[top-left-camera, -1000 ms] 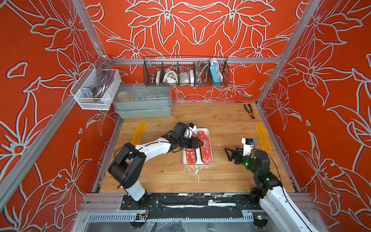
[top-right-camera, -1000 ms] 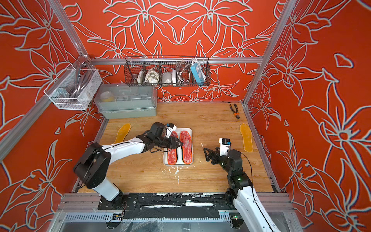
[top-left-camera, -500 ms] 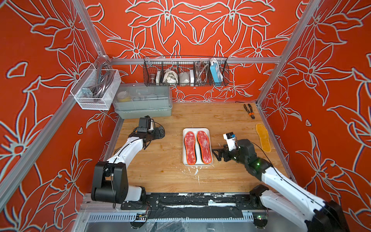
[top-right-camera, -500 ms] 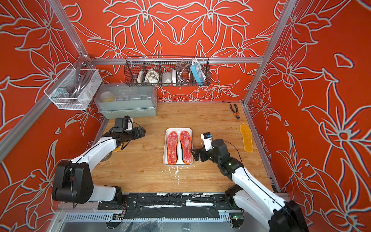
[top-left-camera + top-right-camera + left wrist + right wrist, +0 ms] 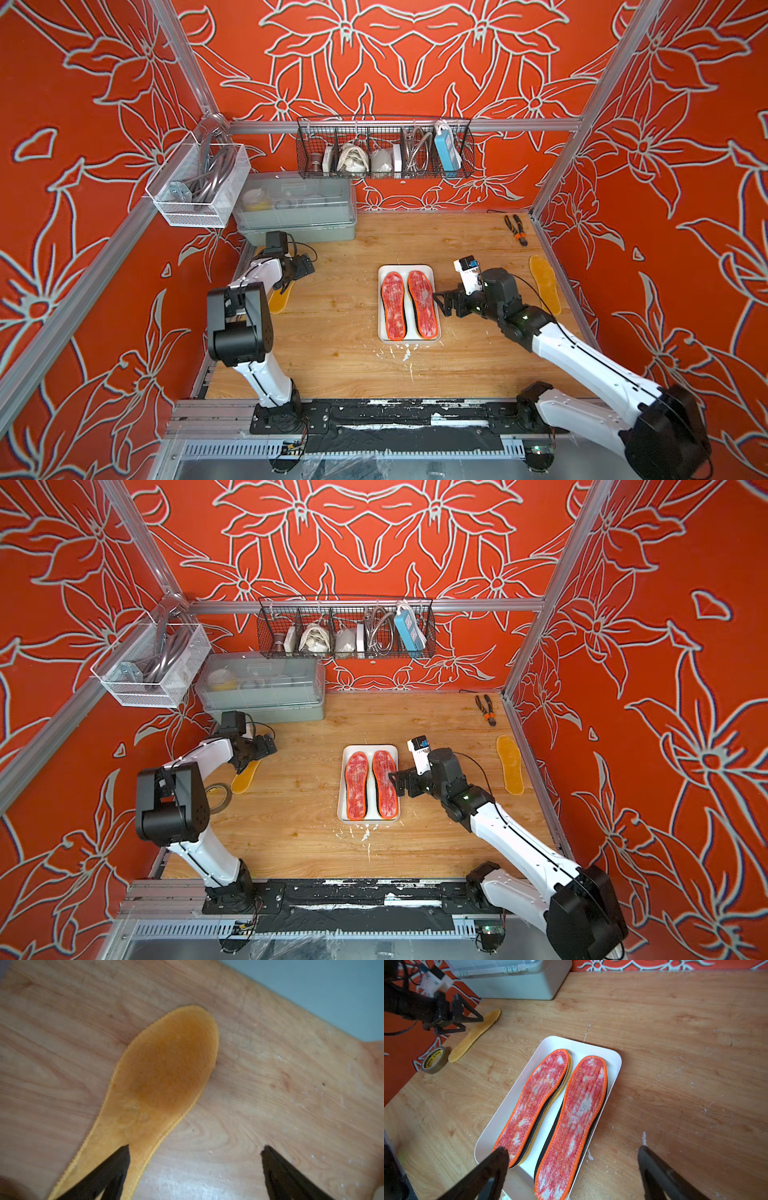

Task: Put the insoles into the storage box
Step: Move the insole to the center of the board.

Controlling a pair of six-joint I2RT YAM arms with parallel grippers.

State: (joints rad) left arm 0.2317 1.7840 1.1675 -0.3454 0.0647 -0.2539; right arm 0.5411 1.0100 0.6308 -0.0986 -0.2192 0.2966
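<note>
Storage box (image 5: pixel 406 268) sitting mid-table, red-white insoles (image 5: pixel 393 305) topping two side-by-side stacks, fitting its width. Left gripper (image 5: pixel 195 1147) hovering spread-jawed over amber insole (image 5: pixel 166 1068) at box's 9 o'clock, likely lining up pick. Right gripper (image 5: pixel 572 1148) hanging empty, jaws wide, beside box; second amber insole (image 5: pixel 545 284) lying at 3 o'clock.

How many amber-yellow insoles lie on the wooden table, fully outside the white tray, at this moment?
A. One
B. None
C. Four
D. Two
D: one amber-yellow insole lies at the left edge of the wooden table and a second amber-yellow insole lies at its right edge, both apart from the white tray.
</note>
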